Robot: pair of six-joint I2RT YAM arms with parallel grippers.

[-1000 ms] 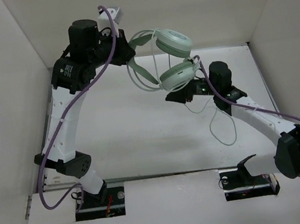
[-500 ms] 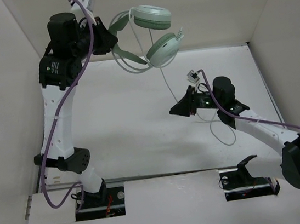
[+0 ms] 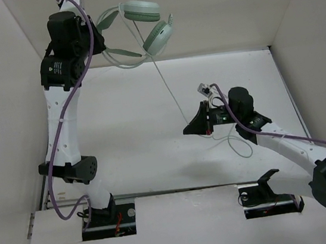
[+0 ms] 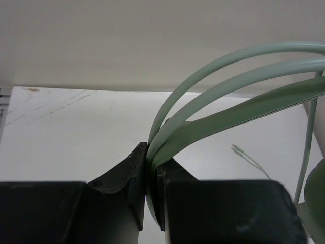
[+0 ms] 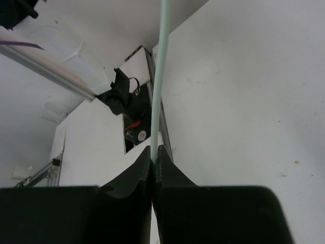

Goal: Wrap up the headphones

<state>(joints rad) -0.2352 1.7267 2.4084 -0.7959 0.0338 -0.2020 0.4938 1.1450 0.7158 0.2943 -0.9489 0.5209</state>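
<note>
Left gripper [image 4: 151, 170] clamps the headphones [image 3: 139, 11] by the headband [image 4: 228, 118], right gripper [image 5: 154, 161] pinches the cable [image 5: 160, 76] taut — probably best to wind it round with steady tension, no yanking.

This looks like a robot test cell in a lab. Plain white panels [image 3: 6, 118] close a white table [image 3: 131, 156] on three sides, and a left arm [image 3: 62, 129] and a right arm [image 3: 286, 142] are bolted at its near edge (purple cables [image 3: 51, 194] run along them).
</note>
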